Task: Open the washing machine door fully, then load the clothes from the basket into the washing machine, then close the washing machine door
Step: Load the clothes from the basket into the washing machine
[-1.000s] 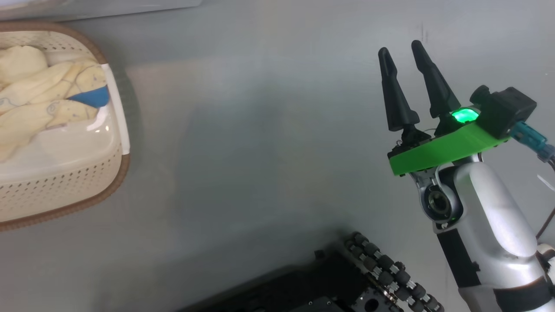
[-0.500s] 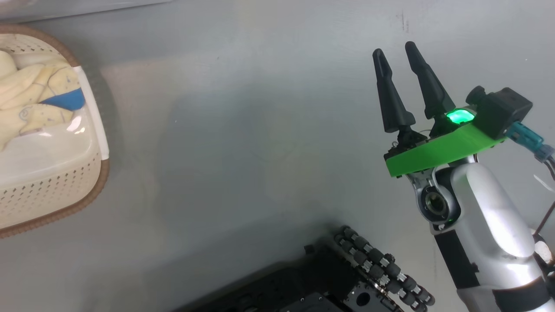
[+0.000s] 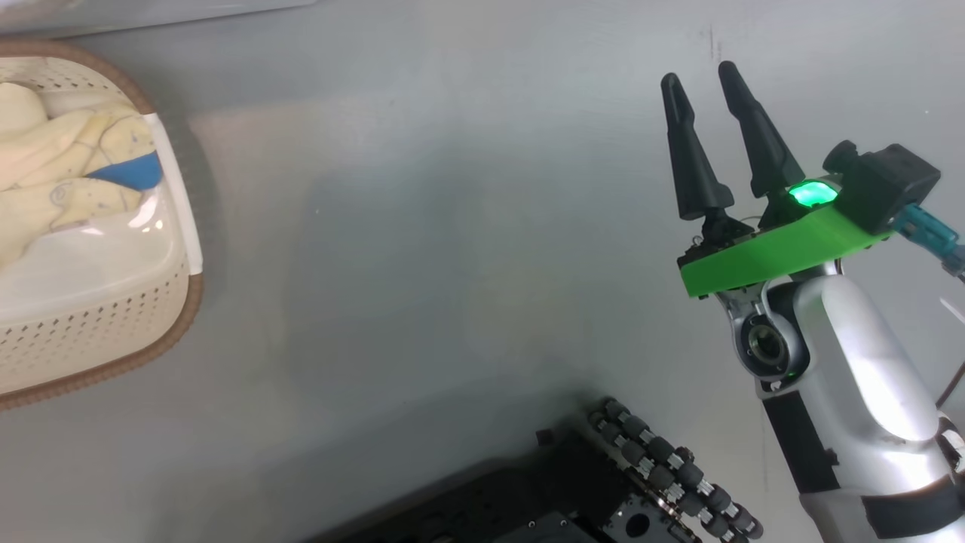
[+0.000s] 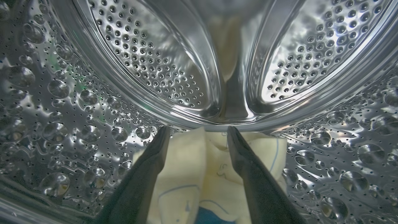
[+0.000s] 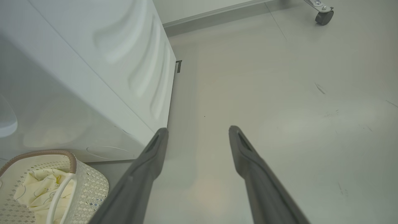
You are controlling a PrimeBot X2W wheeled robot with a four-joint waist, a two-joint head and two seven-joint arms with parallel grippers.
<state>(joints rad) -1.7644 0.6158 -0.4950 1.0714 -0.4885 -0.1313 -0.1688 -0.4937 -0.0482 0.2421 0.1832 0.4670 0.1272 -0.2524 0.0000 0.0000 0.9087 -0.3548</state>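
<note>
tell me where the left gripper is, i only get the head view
observer: the left gripper is inside the steel drum
operator: holding anything
observer: its jaws stand apart, with a pale yellow garment lying on the drum floor between them
operator: what does the right wrist see
observer: the white washing machine standing right beside the basket

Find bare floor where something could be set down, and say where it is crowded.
Free: floor between the basket and the right fingers; floor from the washing machine side to the wheel. Crowded: the drum, with clothes between the left fingers.
</note>
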